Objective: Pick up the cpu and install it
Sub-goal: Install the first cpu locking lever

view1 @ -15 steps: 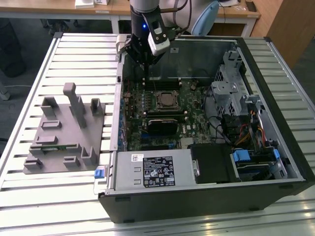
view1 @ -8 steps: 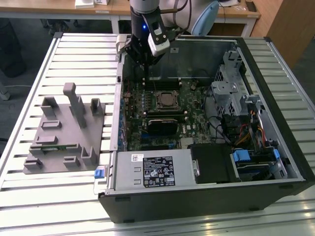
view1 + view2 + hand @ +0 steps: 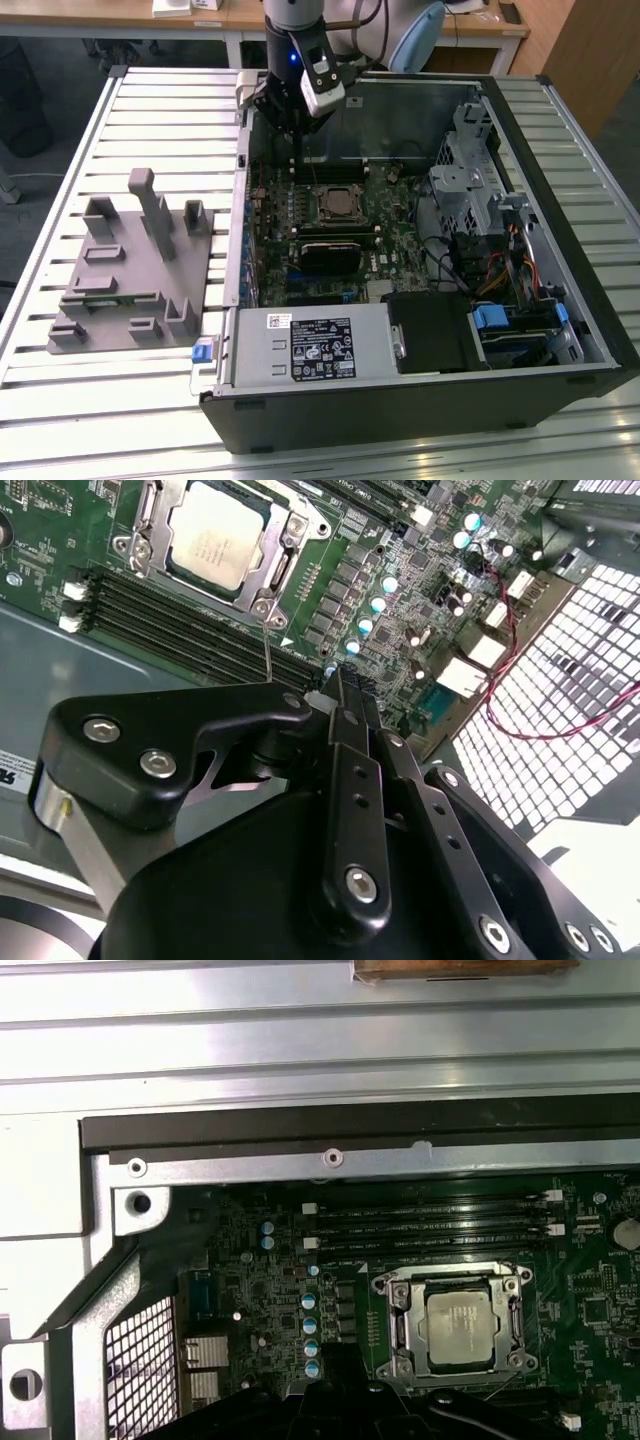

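Note:
The cpu is a flat square chip with a silver top. It lies inside the silver-framed socket on the green motherboard of the open computer case, and both wrist views show it seated there. My gripper hangs over the memory slots just behind the socket, a short way from the cpu. In the second wrist view its black fingers are pressed together with nothing between them, so it is shut and empty. A thin wire lever runs from the socket frame toward the fingertips without touching them.
The case lies open on a slatted metal table. A power supply sits at the near side and a drive cage at the exterior view's right. A grey fixture with pegs stands outside the case at the exterior view's left.

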`<act>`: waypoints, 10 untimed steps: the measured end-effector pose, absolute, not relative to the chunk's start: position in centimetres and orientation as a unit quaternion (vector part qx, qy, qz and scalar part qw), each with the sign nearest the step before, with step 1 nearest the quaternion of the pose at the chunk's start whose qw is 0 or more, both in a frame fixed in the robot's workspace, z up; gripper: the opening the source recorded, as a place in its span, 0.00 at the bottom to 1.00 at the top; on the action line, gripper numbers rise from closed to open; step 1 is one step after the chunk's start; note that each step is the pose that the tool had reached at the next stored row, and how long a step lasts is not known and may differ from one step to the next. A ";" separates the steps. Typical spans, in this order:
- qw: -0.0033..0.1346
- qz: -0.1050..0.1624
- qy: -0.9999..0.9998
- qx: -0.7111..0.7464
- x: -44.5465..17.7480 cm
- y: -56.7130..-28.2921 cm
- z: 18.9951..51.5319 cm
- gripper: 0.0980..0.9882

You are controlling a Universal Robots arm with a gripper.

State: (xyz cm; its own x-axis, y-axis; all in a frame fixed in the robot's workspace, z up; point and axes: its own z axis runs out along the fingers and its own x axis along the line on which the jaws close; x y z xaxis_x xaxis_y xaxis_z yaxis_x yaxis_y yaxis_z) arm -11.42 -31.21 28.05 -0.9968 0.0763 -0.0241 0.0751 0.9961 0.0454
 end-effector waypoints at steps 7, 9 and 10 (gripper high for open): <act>0.013 0.022 0.999 0.038 -11.4 -31.2 27.9 0.01; 0.013 0.022 0.999 0.038 -11.4 -31.2 27.8 0.01; 0.013 0.022 0.999 0.038 -11.4 -31.2 27.7 0.01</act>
